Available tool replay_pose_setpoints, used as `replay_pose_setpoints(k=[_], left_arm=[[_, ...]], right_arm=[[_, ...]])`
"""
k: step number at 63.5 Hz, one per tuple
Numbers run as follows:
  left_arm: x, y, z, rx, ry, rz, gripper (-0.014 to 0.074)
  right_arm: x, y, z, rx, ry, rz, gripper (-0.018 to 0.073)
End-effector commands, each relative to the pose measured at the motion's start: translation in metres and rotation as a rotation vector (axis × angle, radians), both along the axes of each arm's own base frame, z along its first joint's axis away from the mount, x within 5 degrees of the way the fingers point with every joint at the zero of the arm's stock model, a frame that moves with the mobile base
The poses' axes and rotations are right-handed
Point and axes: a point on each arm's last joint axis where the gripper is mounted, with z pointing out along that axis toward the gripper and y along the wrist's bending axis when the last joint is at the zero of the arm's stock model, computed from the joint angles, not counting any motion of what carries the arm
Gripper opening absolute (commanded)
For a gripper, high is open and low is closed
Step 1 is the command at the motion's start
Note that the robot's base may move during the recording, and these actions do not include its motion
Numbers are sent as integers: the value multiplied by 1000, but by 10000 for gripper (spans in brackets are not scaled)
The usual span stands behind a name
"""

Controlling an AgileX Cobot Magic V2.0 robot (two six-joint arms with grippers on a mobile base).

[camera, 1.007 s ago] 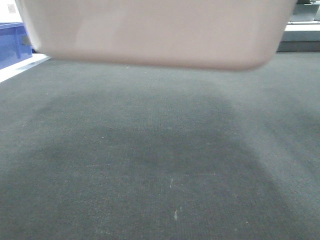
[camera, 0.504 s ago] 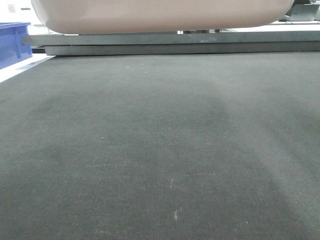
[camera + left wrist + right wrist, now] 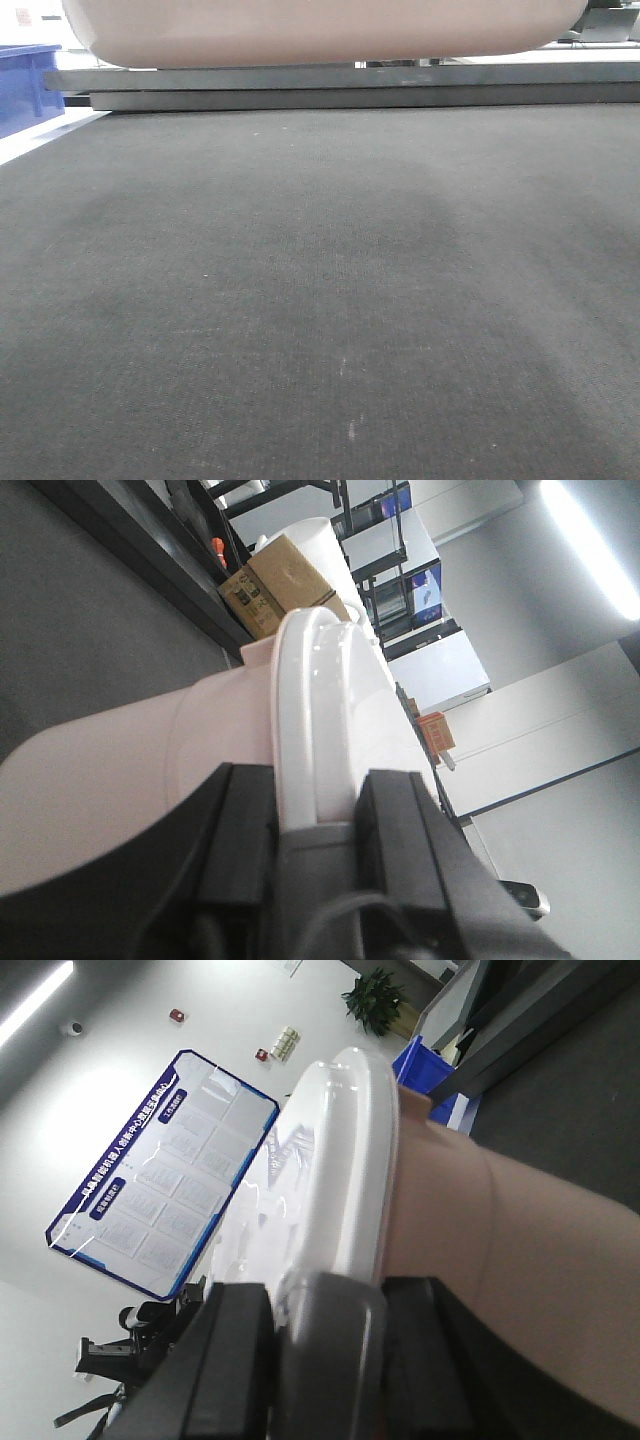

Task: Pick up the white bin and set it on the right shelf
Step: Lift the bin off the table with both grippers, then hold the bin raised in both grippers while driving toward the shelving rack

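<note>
Bin [image 3: 320, 30]: milky-pink, round-cornered plastic with open top, above grey woven carpet [image 3: 320, 300]. Left gripper [image 3: 318, 805] and right gripper [image 3: 335, 1340] clamp its rim.

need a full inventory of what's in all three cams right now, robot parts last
white bin: 1, milky white, open-topped, held off the floor, top of front view
carpet: 1, dark grey, floor under the bin
metal rails: 2, grey, stacked low at the carpet's far edge
blue crate: 1, blue, far left of front view
cardboard boxes: 2, brown, beyond the bin in left wrist view
wall poster: 1, blue-framed, right wrist view
potted plant: 1, green, top of right wrist view
left gripper: 1, black fingers clamping the bin rim
right gripper: 1, black fingers clamping the opposite rim
</note>
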Motion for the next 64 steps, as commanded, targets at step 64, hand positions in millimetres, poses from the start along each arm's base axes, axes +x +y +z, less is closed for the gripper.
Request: replay_pose_setpoints(k=[64], left_arm=[[-40, -25, 27, -33, -148, -345, -126]], right_arm=[[-33, 25, 37, 126, -183, 326, 57]])
